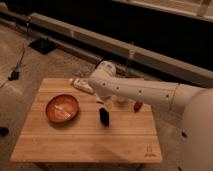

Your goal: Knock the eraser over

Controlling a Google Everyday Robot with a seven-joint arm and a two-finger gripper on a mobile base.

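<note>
The eraser (104, 116) is a small dark block standing upright near the middle of the wooden table (60, 145). My white arm (135, 91) reaches in from the right and bends down over the table's back half. The gripper (100, 100) hangs at the arm's end, just behind and above the eraser, apart from it. Much of the gripper is hidden in the arm's shadow.
A red bowl (62, 108) sits on the table to the left of the eraser. A pale packet (82, 84) lies at the table's back edge. A small red object (137, 106) and a pale object (121, 101) stand under the arm at the right.
</note>
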